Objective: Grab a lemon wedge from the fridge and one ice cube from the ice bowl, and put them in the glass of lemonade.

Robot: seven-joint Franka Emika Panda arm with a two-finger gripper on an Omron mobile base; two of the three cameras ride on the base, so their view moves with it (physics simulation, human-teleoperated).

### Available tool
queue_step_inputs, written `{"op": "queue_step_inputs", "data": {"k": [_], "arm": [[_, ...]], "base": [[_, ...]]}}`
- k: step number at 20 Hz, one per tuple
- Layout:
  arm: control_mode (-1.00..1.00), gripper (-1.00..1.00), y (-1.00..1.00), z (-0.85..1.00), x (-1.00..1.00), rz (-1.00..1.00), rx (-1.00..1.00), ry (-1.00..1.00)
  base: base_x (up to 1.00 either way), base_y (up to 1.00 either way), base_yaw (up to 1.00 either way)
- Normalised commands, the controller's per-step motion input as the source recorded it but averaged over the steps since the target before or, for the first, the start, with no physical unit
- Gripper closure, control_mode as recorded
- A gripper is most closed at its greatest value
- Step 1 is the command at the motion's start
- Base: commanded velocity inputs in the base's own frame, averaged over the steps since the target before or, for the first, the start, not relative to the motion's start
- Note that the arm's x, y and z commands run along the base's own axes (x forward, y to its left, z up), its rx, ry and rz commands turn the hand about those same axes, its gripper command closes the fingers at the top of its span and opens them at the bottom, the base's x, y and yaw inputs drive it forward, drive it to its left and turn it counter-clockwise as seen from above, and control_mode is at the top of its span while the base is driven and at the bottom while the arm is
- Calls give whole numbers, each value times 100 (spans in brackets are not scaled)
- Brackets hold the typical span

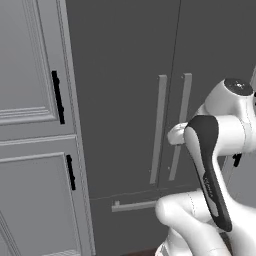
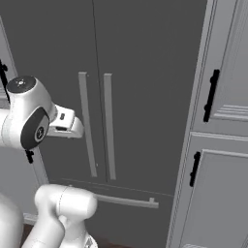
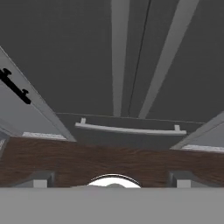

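While both doors of the fridge (image 1: 125,100) are shut, nothing of the task is done; lemon wedge, ice bowl and glass are not to be placed from here.

Left to right, ahead of the gripper (image 3: 111,177):
- panelled cabinet (image 1: 35,125) with black handles, off to its left
- left bar handle (image 1: 158,129), upright, long axis vertical
- door seam, running between the two bars
- right bar handle (image 1: 180,127), upright, parallel and just beside the first
- second panelled cabinet (image 2: 223,145), to its right

Bottom drawer handle (image 3: 130,128) lies horizontal, below both bars.

Gripper: jaws stand wide apart, nothing between them; two finger tips (image 3: 39,180) sit at the bottom corners of the hand view, brown floor under them. In the hand view it points forward and down at the fridge base, drawer handle nearest ahead, the two bars rising above that.

Key relation: the bars lie ahead of and above the gripper, well apart from it, no contact. Judged next step is to raise and close on one bar; its vertical axis calls for jaws spanning it sideways. Which door hides the wedge, cannot tell.
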Motion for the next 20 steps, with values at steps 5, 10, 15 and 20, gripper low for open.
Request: {"op": "queue_step_inputs", "data": {"k": [5,10,15,20], "arm": [[100,-100,0,0,0,0,0,0],[100,-100,0,0,0,0,0,0],[100,-100,0,0,0,0,0,0],[100,-100,0,0,0,0,0,0]], "base": [[-90,18,0],[-43,5,0],[-52,-1,-1],[11,-54,-61]]}}
